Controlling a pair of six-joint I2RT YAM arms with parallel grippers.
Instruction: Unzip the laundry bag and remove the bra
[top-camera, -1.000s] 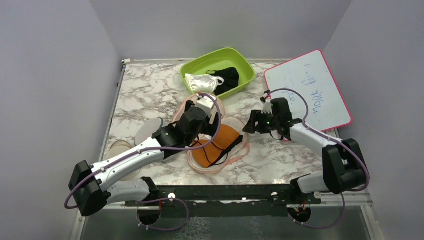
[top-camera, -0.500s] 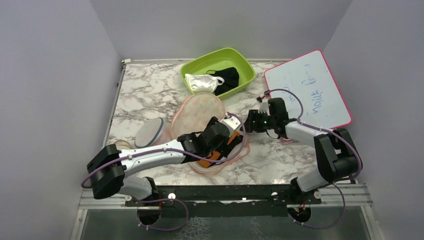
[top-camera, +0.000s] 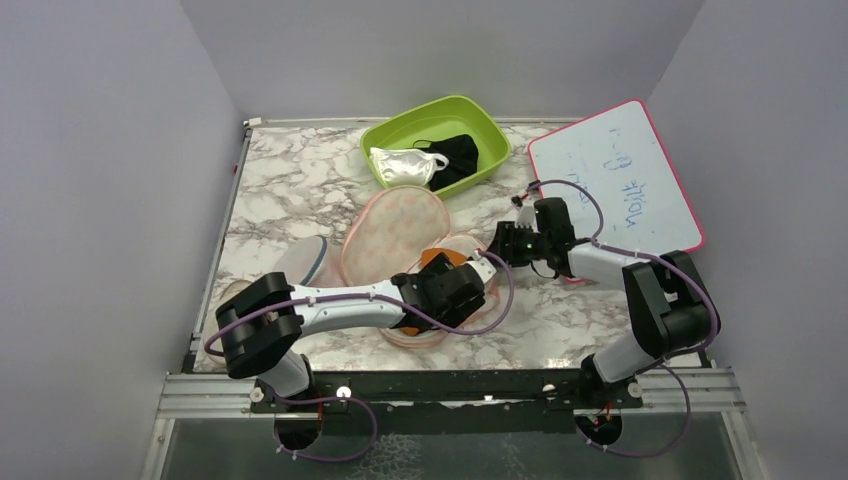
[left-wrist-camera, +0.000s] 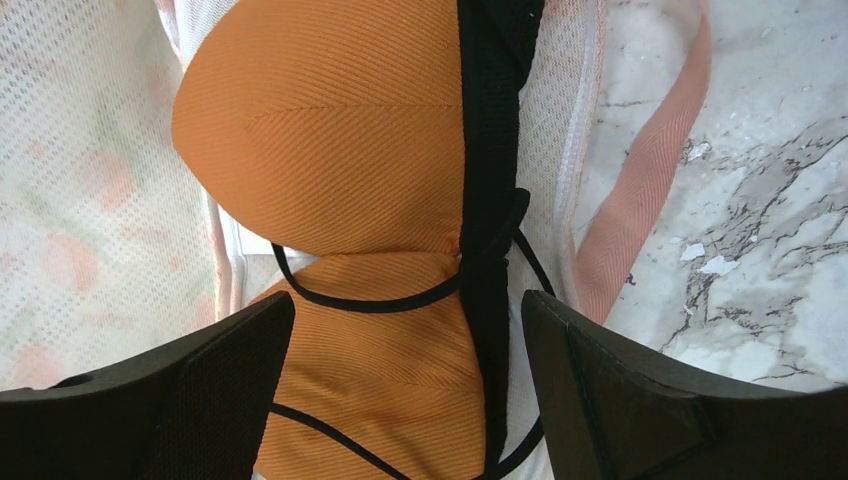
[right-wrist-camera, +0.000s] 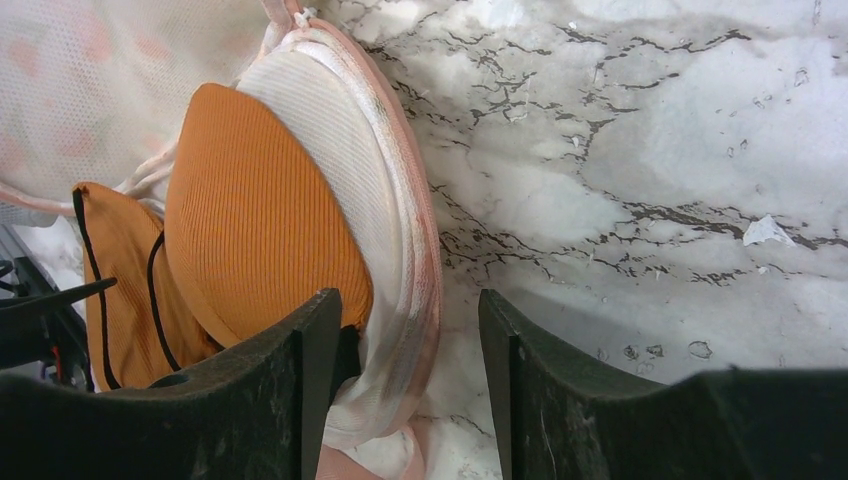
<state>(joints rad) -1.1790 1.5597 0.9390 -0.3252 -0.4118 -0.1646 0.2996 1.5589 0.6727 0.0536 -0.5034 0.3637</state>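
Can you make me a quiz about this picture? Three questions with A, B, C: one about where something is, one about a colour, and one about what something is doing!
1. Where is the green tub?
A. At the far end of the table
B. Right beside the arms' bases
C. Under the table

2. What colour are the cups of the bra?
A. Blue
B. Orange
C. White

3. How does the left gripper stand?
A. Open, with a finger on each side of the bra
B. Shut on a sock
C. Shut on the green tub

Answers:
1 A: the top view shows the tub at the far edge, away from the arms' bases.
2 B: the left wrist view shows orange cups with black trim.
3 A: the left wrist view shows the fingers wide apart, with the bra between them.
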